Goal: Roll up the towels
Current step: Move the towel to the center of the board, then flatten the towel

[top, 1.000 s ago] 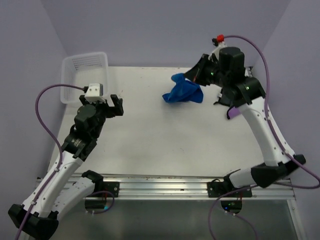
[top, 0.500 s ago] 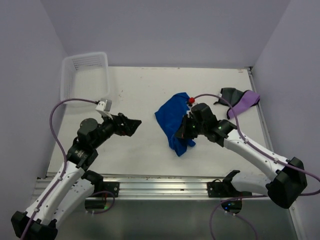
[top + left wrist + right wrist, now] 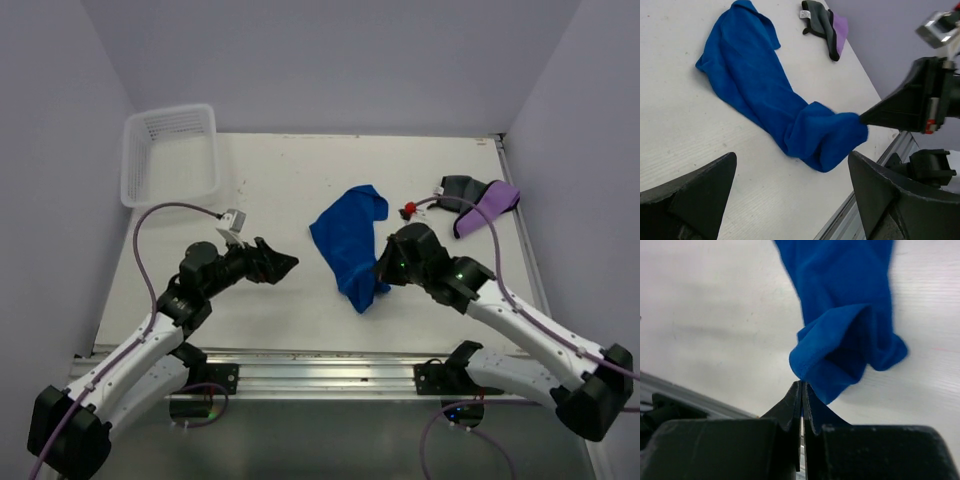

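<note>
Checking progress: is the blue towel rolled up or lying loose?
Loose, not rolled: the blue towel lies stretched and rumpled, only its near end bunched where the shut right gripper pinches it.

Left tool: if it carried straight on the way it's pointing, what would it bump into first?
Probably the blue towel: its bunched end lies straight ahead of the open left tool. The right tool, shut on that end, sits just beyond, though depth is hard to judge.

Both arms [image 3: 120, 360] wear white shells over black joints, with looping purple cables [image 3: 143, 225] and a matte black left claw [image 3: 284, 263] and right claw [image 3: 379, 272].
</note>
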`<state>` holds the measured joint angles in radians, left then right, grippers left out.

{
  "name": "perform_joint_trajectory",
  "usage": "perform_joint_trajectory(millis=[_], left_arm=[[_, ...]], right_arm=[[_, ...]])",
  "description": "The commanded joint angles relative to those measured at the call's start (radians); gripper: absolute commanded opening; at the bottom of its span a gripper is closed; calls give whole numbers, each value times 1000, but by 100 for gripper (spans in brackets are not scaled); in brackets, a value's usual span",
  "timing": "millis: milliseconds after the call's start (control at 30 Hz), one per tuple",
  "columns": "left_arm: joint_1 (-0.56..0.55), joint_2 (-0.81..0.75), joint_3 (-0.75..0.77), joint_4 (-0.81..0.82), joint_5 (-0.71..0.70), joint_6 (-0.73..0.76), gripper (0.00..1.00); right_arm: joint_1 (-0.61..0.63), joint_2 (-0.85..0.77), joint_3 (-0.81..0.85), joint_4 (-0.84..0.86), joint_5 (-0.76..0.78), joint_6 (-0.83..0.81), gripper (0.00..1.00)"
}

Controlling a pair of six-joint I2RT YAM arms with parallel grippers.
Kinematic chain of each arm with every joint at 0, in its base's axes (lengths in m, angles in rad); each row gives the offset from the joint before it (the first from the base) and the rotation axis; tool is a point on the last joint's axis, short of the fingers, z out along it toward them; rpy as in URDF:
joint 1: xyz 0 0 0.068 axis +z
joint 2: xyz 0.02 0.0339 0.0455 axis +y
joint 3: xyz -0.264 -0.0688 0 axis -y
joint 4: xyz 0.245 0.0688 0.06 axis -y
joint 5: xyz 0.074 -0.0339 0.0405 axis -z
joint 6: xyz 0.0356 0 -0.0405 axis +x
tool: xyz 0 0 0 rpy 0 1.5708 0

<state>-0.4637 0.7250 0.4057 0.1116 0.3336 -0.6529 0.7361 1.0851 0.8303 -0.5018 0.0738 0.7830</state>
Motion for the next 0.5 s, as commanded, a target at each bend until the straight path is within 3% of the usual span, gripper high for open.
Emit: perform_joint_trajectory(millis=[0, 133, 467], left_arm=[[-30, 92, 31, 95, -63, 1, 96], [-76, 285, 108, 157, -163, 24, 96], [-135, 741, 422, 140, -367, 105, 96]], right_arm=[[0, -198, 35, -245, 346, 74, 0], [-1, -373, 27, -499, 610, 223, 0], [-1, -510, -59, -672, 750, 392, 0]])
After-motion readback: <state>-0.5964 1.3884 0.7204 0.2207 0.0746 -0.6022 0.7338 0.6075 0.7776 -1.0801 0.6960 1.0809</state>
